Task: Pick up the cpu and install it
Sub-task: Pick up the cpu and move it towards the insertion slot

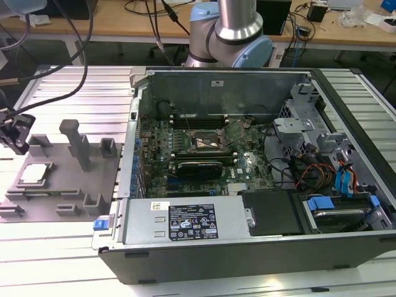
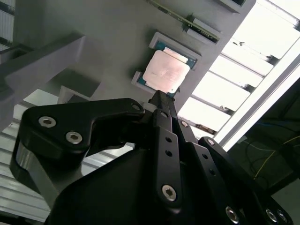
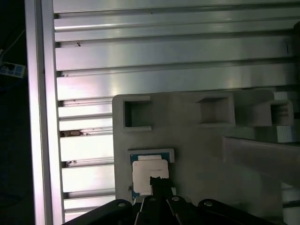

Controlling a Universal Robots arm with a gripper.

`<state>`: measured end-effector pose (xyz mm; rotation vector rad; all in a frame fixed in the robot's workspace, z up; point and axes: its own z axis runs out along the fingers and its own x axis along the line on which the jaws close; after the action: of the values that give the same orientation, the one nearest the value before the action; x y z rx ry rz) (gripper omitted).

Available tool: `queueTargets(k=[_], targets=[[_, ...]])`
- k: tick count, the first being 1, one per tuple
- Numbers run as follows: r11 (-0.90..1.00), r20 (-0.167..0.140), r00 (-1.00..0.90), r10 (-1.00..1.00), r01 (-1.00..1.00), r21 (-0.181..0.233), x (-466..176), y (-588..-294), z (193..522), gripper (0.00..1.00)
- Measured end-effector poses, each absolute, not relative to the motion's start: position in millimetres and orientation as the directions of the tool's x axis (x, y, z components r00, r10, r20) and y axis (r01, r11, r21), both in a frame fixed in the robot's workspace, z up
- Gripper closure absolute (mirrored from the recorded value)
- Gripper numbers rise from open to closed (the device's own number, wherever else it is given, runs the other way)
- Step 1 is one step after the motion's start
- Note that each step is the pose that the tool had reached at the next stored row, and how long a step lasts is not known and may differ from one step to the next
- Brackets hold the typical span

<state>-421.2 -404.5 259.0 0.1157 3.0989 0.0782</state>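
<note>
The cpu [image 1: 34, 174], a flat square chip with a pale metal top, lies in a shallow pocket of the grey fixture plate [image 1: 68, 189] at the exterior view's left. My gripper [image 1: 15, 139] hangs just above and beside it, apart from the chip. In both wrist views the black fingers meet in one narrow tip [image 2: 159, 96] [image 3: 157, 180] at the edge of the cpu [image 2: 166, 71] [image 3: 149, 174], shut with nothing between them. The open computer case [image 1: 247, 247] lies to the right, with the motherboard's square socket [image 1: 210, 141] in its middle.
Grey posts and blocks [image 1: 77, 142] stand up from the fixture plate close to the gripper. A black card [image 1: 199, 167], cables [image 1: 309, 170] and drive bays [image 1: 334, 204] crowd the case. The ribbed aluminium table [image 3: 140, 47] lies around the fixture. Cables hang at the back left.
</note>
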Motion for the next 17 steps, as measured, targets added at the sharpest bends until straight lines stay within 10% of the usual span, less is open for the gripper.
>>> queueTargets(k=[17], targets=[[0.996,-0.027,-0.997,0.075,0.074,0.051,-421,-415,221,0.89]])
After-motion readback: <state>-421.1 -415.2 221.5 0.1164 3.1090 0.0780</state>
